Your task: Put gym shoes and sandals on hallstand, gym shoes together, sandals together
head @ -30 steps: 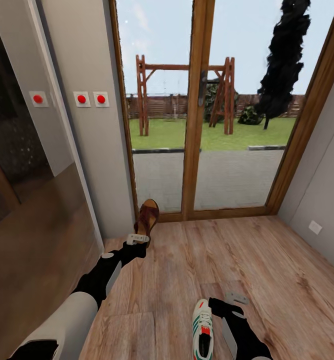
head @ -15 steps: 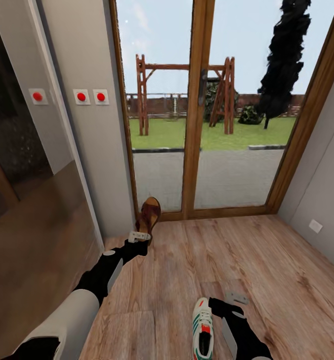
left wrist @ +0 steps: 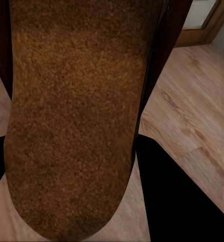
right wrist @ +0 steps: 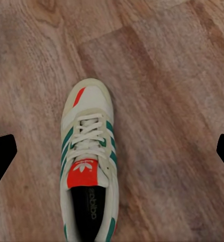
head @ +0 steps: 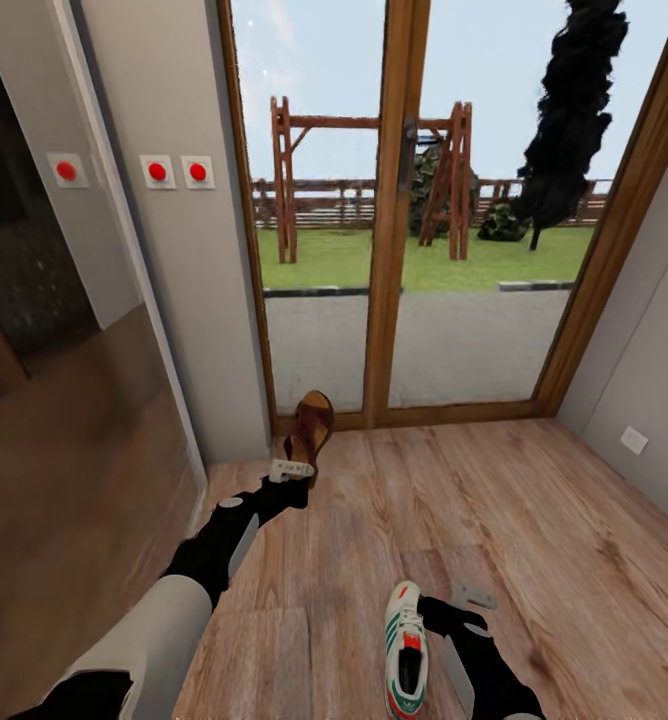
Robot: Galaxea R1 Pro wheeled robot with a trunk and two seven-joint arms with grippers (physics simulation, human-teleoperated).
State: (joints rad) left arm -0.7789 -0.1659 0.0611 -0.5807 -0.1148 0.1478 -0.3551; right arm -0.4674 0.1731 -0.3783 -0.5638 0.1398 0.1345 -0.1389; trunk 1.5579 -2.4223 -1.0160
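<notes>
A dark brown sandal (head: 312, 424) is tilted up near the foot of the glass door, its heel end in my left gripper (head: 293, 467), which is shut on it. In the left wrist view the sandal's tan footbed (left wrist: 71, 116) runs between the dark fingers (left wrist: 174, 201). One white gym shoe (head: 406, 650) with green stripes lies flat on the corridor floor (head: 534, 520), just left of my right gripper (head: 450, 603). In the right wrist view this gym shoe (right wrist: 89, 161) lies below the open gripper, whose fingertips (right wrist: 1, 156) stand wide apart. The hallstand is out of view.
A wooden-framed glass door (head: 394, 250) closes the far end, with a garden behind it. A grey wall (head: 164, 250) with red buttons stands at the left beside a dark mirrored panel (head: 44, 400). Another wall (head: 644, 400) bounds the right.
The head view has shifted slightly. My left gripper has carried the sandal a little to the right, toward the door frame. The right arm and the gym shoe have stayed put.
</notes>
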